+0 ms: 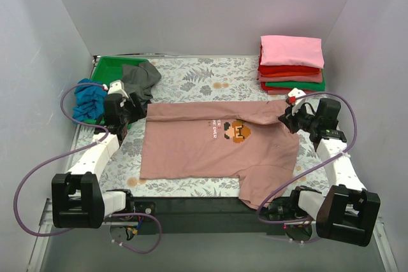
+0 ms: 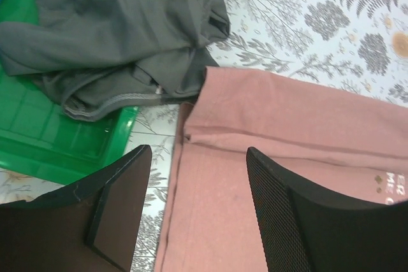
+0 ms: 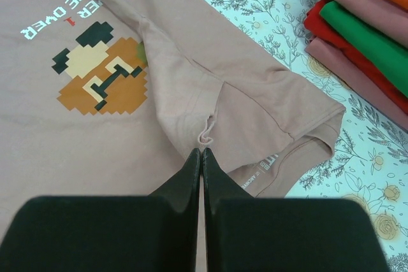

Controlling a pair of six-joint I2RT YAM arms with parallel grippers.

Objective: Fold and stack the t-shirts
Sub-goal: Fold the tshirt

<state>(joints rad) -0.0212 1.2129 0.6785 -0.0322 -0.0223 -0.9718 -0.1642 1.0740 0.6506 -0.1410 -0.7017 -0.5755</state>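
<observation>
1. We count a stack of folded t-shirts (image 1: 291, 65) done, beyond the dusty-pink t-shirt's (image 1: 210, 151) far right corner.
2. That shirt lies spread on the worktop (image 1: 204, 74), far edge turned over.
3. Left end effector (image 2: 199, 157) hangs released over its far left corner. Right end effector (image 3: 203, 152) is clenched at a pucker near its right end.
4. We judge the grey t-shirt (image 1: 141, 78) and blue t-shirt (image 1: 88, 99), beyond its left end, remain unfolded.

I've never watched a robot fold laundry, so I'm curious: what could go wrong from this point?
The left arm's open fingers hover at the dusty-pink cotton t-shirt's edge, close to the crumpled grey t-shirt spilling from the green plastic tray; they might snag it. The right arm's shut fingers meet only a tiny fabric pucker, so any grip could slip and skew the fold.
</observation>
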